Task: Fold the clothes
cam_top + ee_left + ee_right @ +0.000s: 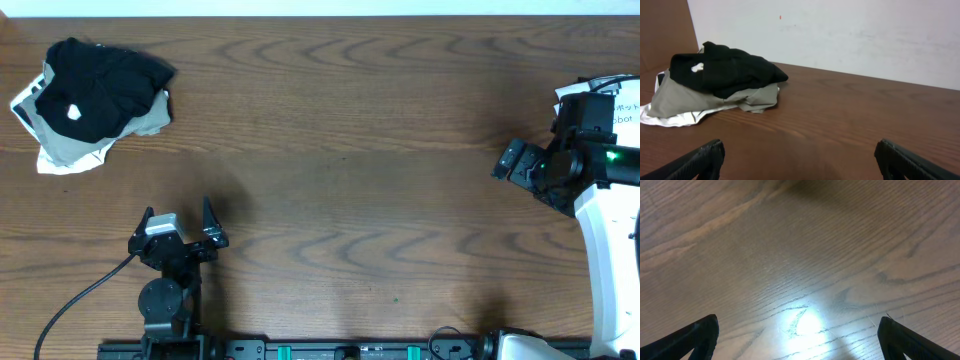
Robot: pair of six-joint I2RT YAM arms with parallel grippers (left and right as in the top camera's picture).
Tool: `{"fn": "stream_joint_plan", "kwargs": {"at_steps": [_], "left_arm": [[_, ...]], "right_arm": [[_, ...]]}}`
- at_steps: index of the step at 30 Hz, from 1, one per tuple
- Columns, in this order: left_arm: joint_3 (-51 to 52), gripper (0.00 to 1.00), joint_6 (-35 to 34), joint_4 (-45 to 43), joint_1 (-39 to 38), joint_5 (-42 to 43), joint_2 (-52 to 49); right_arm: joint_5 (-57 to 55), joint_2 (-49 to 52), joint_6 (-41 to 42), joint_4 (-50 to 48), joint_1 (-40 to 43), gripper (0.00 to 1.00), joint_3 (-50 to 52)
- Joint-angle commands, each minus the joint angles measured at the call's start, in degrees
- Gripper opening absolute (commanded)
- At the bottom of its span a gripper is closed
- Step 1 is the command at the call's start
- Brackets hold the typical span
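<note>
Clothes [95, 100] lie crumpled at the far left corner of the table [350, 200]: black shirt [105, 80] on top, khaki-grey piece [700, 97] and white piece [670, 117] beneath. Left gripper [178, 213] sits near the front edge, well apart from the heap, fingers spread, empty. Right gripper [799, 335] hangs over bare wood at the right side, fingers spread, empty.

**Robotics laboratory, test bench.** A bare wood-grain worktop [380, 150] stands against a plain white wall [850, 35]. A black mounting rail [320, 351] with green fittings runs along the near edge. Two robot arms stand at this edge. The left arm [165, 290] is black, and a loose black cable [75, 305] runs up to it. The right arm [605, 230] has a white casing and carries a lit green indicator [611, 155]. A printed sheet [628, 100] lies at the right edge.
</note>
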State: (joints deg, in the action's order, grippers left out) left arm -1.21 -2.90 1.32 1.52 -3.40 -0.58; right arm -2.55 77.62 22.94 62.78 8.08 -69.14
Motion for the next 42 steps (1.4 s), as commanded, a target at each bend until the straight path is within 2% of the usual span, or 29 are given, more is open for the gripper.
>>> {"fn": "stream_joint_plan", "kwargs": {"at_steps": [1,21,34,42], "left_arm": [[1.0,0.98,0.7,2.5,0.4,-0.9,0.3],[1.0,0.98,0.7,2.5,0.4,-0.9,0.3],[1.0,0.98,0.7,2.5,0.4,-0.9,0.3],[1.0,0.98,0.7,2.5,0.4,-0.9,0.3]], "right_arm": [[-0.2,0.3,-0.7,0.0,0.5,0.99,-0.1],[-0.2,-2.4,-0.7,0.0,0.5,0.99,-0.1],[-2.6,-25.9,-1.3,-1.9,0.5,0.99,1.8],[3.2,-47.1,-5.9,-19.8,0.5,0.99,24.7]]}}
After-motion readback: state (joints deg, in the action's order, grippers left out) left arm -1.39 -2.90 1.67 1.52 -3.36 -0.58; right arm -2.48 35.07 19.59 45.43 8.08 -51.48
